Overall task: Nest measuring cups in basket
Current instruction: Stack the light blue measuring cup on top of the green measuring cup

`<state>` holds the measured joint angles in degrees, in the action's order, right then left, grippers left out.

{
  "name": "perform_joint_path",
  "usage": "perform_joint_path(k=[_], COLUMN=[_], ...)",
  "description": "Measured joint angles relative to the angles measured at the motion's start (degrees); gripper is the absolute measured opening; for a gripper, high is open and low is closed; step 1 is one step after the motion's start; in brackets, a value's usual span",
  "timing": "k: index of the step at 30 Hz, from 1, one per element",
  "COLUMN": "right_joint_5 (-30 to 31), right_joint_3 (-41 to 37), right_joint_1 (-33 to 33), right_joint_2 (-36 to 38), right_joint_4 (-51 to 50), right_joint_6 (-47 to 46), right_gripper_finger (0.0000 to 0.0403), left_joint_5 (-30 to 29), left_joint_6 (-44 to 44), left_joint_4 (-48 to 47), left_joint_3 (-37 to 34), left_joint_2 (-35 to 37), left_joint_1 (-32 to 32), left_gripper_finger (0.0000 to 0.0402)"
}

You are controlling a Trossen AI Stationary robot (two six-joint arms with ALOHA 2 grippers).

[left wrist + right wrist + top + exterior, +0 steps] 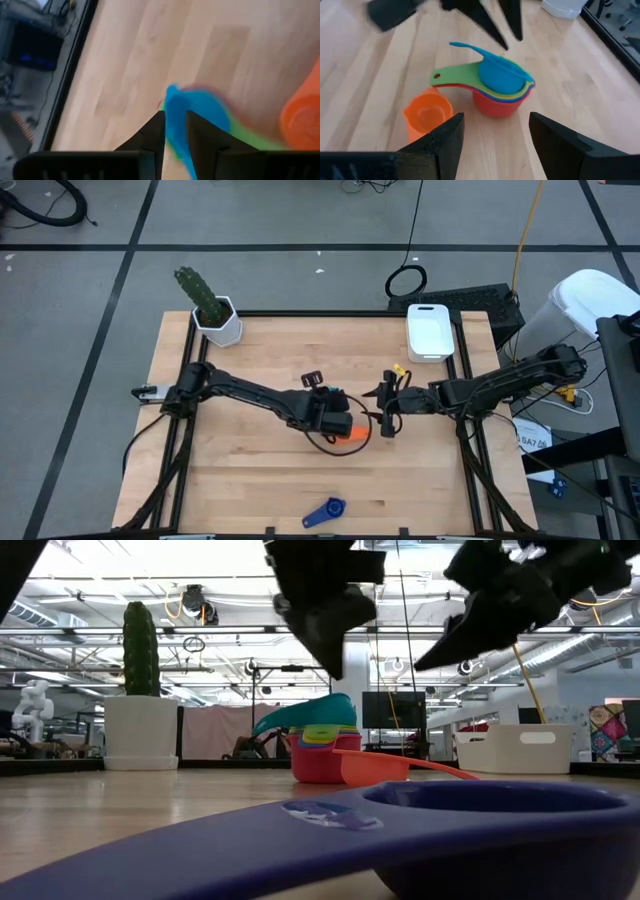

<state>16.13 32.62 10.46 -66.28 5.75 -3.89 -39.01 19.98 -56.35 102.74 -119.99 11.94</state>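
A stack of nested cups (502, 95) stands mid-table: red at the bottom, yellow and green rims above it, and a blue cup (502, 75) lying tilted on top with its handle sticking out. My left gripper (175, 117) hangs just above that blue cup, open by a narrow gap; the low view shows its tips (335, 670) clear of the cup. An orange cup (426, 114) stands beside the stack. A dark blue cup (325, 512) lies by the near edge. My right gripper (495, 125) is partly open and empty, to the right of the stack. The white basket (430, 330) sits at the far right.
A white pot with a green cactus (218, 320) stands at the far left corner. A black cable loops in the air from the left gripper (325, 445). Bare wood lies to the left of the stack and between the stack and the basket.
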Motion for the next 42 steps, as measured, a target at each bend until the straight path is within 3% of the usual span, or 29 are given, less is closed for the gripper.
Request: perform_joint_path(k=[6, 12, 20, 35, 39, 42], right_joint_5=[-4.38, -4.34, -4.23, -4.36, -4.29, -4.27], right_joint_3=[-4.55, -4.66, -4.66, -4.66, -4.66, -4.66], right_joint_1=[-0.72, 0.21, -0.11, 0.13, -0.23, -0.37], right_joint_2=[-0.04, -0.02, -0.02, 0.02, 0.02, 0.02], right_joint_4=[4.47, 5.16, 7.65, 8.96, 9.05, 9.3], right_joint_6=[-2.81, -0.55, 1.43, 1.57, 2.47, 2.8], right_gripper_finger=[0.0215, 0.0215, 0.0215, 0.0215, 0.0215, 0.0215], left_joint_5=[2.24, -8.01, -9.46, -1.84, 7.95, 7.42], left_joint_6=[-4.48, -1.87, -2.54, -4.43, -7.78, -7.35], left_joint_4=[3.01, -3.76, -3.62, 5.87, 9.39, 8.1], left_joint_3=[-0.05, -0.09, -0.04, -6.07, -5.89, -5.9], left_joint_2=[-1.37, -0.61, 1.23, -0.63, -0.6, -0.61], left_joint_1=[-0.05, -0.03, 0.21, -1.35, -0.51, -0.08], left_gripper_finger=[0.0078, 0.0078, 0.0078, 0.0078, 0.0078, 0.0075])
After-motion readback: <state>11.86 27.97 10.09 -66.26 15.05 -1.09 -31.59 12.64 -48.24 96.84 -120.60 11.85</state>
